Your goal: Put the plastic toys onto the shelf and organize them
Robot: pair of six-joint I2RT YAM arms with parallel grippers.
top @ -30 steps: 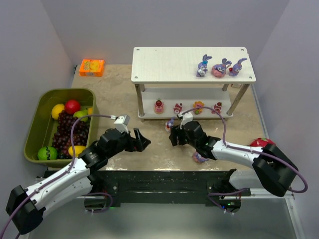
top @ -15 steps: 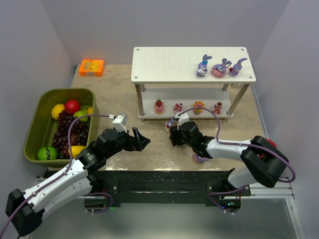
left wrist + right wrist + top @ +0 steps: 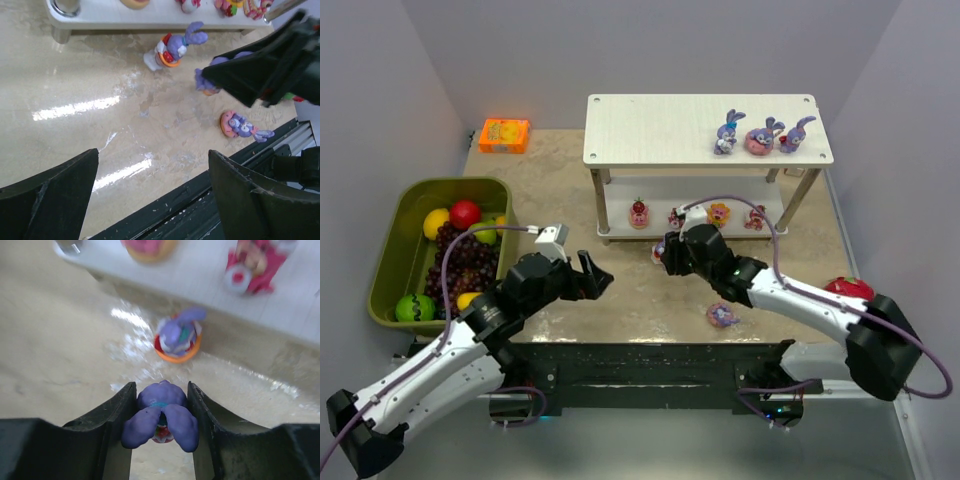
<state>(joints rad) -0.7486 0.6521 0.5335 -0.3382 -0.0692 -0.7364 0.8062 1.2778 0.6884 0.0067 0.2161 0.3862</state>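
Observation:
The white two-tier shelf stands at the back. Three purple bunnies stand on its top board, and several small cake figures stand on the lower board. My right gripper is shut on a purple bunny and holds it just above the table, in front of the lower board. Another bunny on an orange base stands on the table right beyond it. A bunny on a pink donut lies near the front edge. My left gripper is open and empty.
An olive-green bin holding grapes, an apple and lemons stands at the left. An orange box sits at the back left. A red dragon fruit lies at the right, partly behind my right arm. The shelf legs stand near my right gripper.
My right gripper has moved slightly up and toward the shelf with the bunny in it. My left arm has drawn back a little to the left, still open.

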